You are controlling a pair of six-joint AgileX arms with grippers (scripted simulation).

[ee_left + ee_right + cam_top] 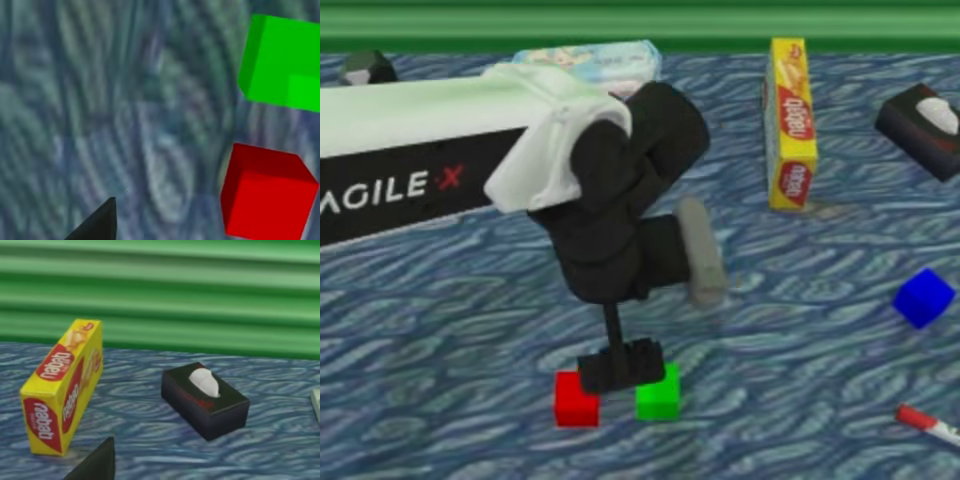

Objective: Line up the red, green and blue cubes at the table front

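At the table's front, the red cube [577, 400] and the green cube [658, 395] sit side by side with a small gap. My left gripper [620, 368] hangs just above and behind that gap, open and holding nothing. In the left wrist view the green cube [282, 62] and the red cube [267, 192] rest on the table, and one dark fingertip [102, 222] shows apart from them. The blue cube [923, 297] lies alone at the right side. My right arm is outside the top view; one fingertip [100, 462] of its open gripper shows in the right wrist view.
A yellow cracker box [791, 125] stands at the back, with a black tissue box [923, 125] to its right. A pale packet [588, 62] and a dark object [367, 68] lie at the back left. A red-and-white pen [928, 423] lies front right.
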